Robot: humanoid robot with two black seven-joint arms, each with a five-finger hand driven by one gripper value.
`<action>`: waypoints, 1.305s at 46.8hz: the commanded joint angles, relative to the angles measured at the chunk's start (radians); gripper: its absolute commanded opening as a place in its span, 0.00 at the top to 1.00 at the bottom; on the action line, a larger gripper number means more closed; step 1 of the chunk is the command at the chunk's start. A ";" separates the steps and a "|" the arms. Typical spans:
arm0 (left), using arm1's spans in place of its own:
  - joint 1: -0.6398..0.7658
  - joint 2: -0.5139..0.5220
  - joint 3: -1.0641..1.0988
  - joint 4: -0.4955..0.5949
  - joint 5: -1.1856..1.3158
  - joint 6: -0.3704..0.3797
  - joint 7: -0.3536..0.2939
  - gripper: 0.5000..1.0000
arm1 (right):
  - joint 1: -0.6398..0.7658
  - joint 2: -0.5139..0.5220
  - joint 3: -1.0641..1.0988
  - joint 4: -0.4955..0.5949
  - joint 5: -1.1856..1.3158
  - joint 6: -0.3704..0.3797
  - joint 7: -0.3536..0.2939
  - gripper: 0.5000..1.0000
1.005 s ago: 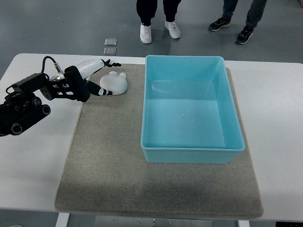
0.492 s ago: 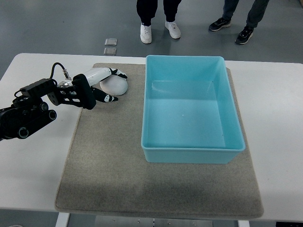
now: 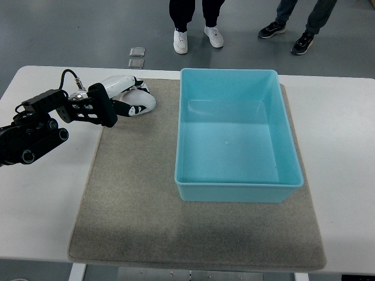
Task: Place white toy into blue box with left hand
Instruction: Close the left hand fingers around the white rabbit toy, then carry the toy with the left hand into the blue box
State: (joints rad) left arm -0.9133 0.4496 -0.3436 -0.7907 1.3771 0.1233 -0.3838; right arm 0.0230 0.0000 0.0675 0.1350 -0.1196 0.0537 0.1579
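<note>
White toy (image 3: 145, 103): we find it on the grey mat (image 3: 135, 199), near the mat's far left corner, well left of the box. Only part of its pale rounded body shows; the rest is under the hand.

Left hand (image 3: 130, 99): it lies over and around the toy. The white fingers (image 3: 120, 85) wrap the far side, and the dark-tipped digits press on the near side. We judge this a closed grasp on the toy, though we cannot tell how firm it is.

Lift: we see no clear gap between toy and mat, so we judge it not yet raised.

Left arm (image 3: 41, 126): black, cabled, entering from the left edge across the white bench (image 3: 41, 199).

Blue box (image 3: 237, 137): open-topped, standing on the right part of the mat, with nothing inside that we can see. Its left wall is near the toy but apart from it.

Right hand: not in view.

Done so far: reach made and fingers closed on the toy, as far as we can judge.

Left to do: lift, carry right over the left wall of the box, lower, release.

Background: two people's legs and shoes (image 3: 196, 38) on the floor beyond the bench, clear of the work.
</note>
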 commanded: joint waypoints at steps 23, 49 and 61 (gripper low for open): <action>-0.125 0.135 -0.035 -0.470 0.014 -0.010 -0.021 1.00 | 0.000 0.000 0.000 0.000 0.000 0.000 0.000 0.13; -0.096 0.026 0.115 -0.584 0.111 -0.027 -0.023 1.00 | 0.000 0.000 0.000 0.000 0.000 0.000 0.000 0.13; -0.076 -0.006 0.140 -0.579 0.112 -0.027 -0.024 0.86 | 0.000 0.000 0.000 0.000 0.000 0.000 0.000 0.13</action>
State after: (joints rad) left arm -0.9940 0.4472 -0.2050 -1.3712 1.4895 0.0969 -0.4080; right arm 0.0229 0.0000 0.0675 0.1350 -0.1196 0.0537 0.1569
